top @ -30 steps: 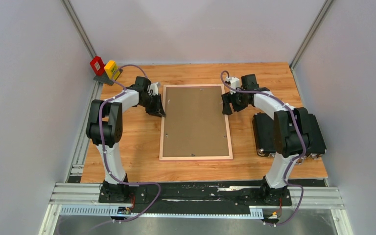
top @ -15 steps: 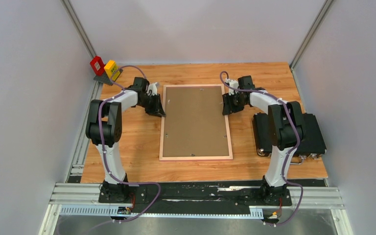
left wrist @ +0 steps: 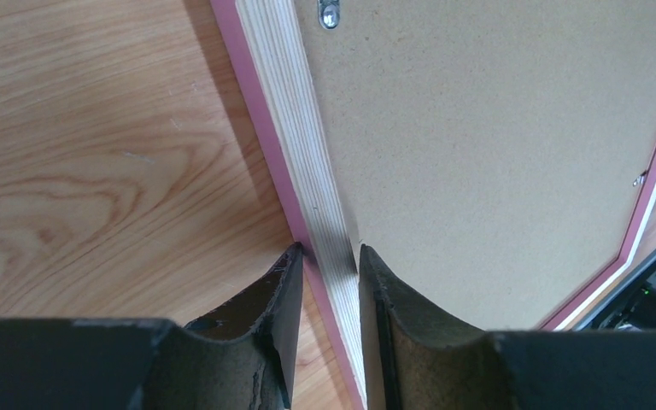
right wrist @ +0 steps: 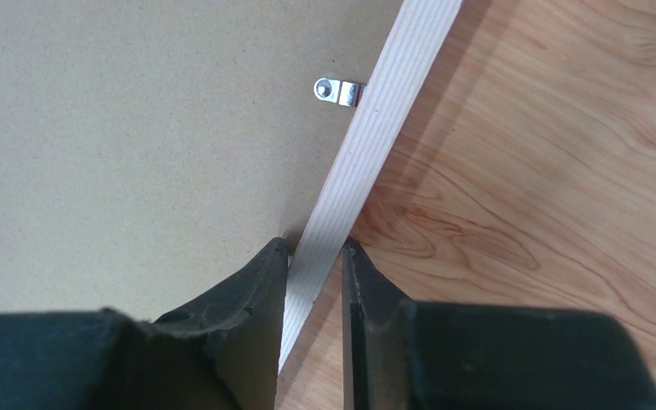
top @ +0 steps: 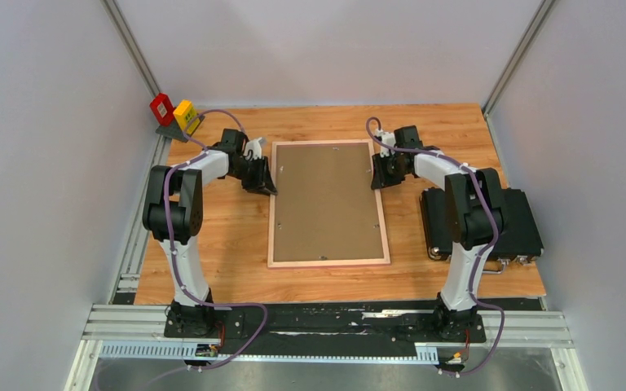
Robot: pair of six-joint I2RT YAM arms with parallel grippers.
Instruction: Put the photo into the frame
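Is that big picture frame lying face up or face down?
Face down: the pink-edged wooden picture frame shows its pale wood back, brown backing board and metal clip.

Frame (top: 328, 262) flat on table (top: 228, 236), backing board (top: 326, 195) in it; case (top: 522, 216) right of frame; boxes (top: 173, 112) behind-left of frame.

Right hand (right wrist: 316, 249) newly clamped on frame (top: 328, 261) rail; frame nudged rightward.

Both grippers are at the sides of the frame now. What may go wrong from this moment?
1. The right gripper pinches only a thin rail of the frame; on lifting, it may slip or tilt.
2. The backing board sits under small clips; turned over, it may fall out.
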